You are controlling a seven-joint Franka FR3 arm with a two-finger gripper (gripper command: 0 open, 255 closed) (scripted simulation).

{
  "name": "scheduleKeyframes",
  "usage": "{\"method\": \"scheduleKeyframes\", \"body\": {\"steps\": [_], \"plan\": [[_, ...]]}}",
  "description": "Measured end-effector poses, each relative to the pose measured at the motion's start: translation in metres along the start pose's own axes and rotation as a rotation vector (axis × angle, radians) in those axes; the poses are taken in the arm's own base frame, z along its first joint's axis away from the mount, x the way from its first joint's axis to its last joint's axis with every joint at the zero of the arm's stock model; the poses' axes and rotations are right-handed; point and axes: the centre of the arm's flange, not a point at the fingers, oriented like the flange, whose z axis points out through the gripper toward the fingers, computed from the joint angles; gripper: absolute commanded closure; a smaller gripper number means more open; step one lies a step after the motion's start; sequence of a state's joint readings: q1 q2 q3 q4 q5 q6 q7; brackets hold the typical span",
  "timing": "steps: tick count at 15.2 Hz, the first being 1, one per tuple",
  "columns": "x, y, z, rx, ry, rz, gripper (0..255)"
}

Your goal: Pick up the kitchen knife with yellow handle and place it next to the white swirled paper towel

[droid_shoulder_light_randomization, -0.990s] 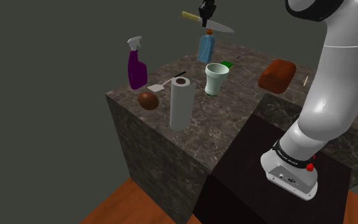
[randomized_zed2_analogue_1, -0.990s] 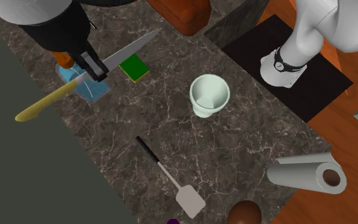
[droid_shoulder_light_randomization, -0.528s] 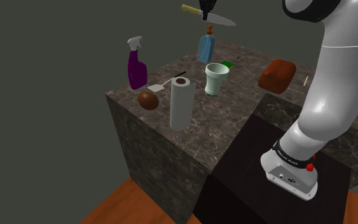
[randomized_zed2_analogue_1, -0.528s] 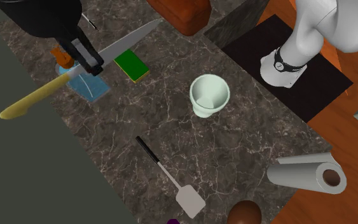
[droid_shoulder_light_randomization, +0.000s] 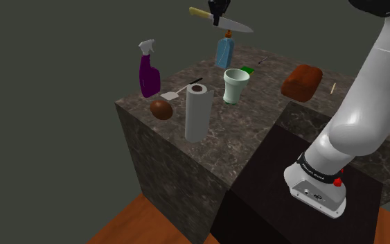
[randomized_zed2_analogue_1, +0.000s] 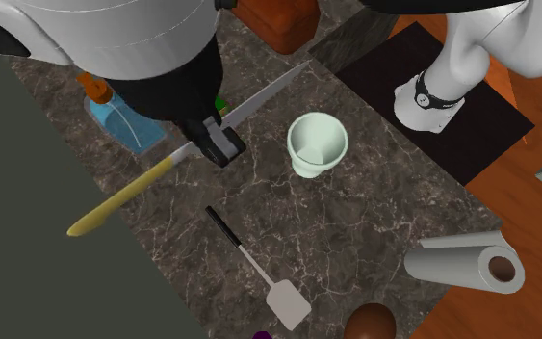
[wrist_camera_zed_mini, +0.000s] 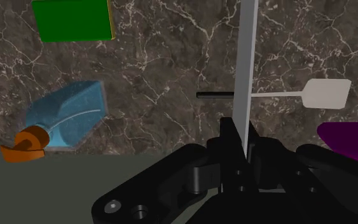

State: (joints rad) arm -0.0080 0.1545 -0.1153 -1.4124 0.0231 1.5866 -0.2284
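Second exterior view: the gripper (randomized_zed2_analogue_1: 218,146) is pinching the yellow-handled knife (randomized_zed2_analogue_1: 124,200) where blade meets handle, holding it level in the air above the marble counter (randomized_zed2_analogue_1: 384,202). Since half a second ago it has been moving off the blue bottle (randomized_zed2_analogue_1: 122,123) towards the pale cup (randomized_zed2_analogue_1: 317,144). The paper towel roll (randomized_zed2_analogue_1: 466,262) is standing well apart from the knife, at the counter's edge.

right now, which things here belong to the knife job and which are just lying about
Job: yellow-handled knife, clasped in the tool; paper towel roll.
Lying about: purple spray bottle, blue bottle, pale cup, spatula, green sponge, brown loaf, brown ball.
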Motion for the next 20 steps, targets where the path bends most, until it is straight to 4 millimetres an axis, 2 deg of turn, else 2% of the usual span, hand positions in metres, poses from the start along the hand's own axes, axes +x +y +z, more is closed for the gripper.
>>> {"method": "scheduleKeyframes", "body": {"steps": [6, 10, 14, 16, 20], "plan": [[-0.021, -0.073, 0.0, 0.0, 0.0, 0.0, 255], [-0.027, -0.126, -0.001, 0.0, 0.0, 0.0, 255], [-0.043, -0.179, -0.001, 0.0, 0.0, 0.0, 255], [-0.048, -0.193, 0.002, 0.0, 0.0, 0.0, 255], [-0.05, -0.199, 0.021, -0.001, -0.001, 0.001, 255]]}}
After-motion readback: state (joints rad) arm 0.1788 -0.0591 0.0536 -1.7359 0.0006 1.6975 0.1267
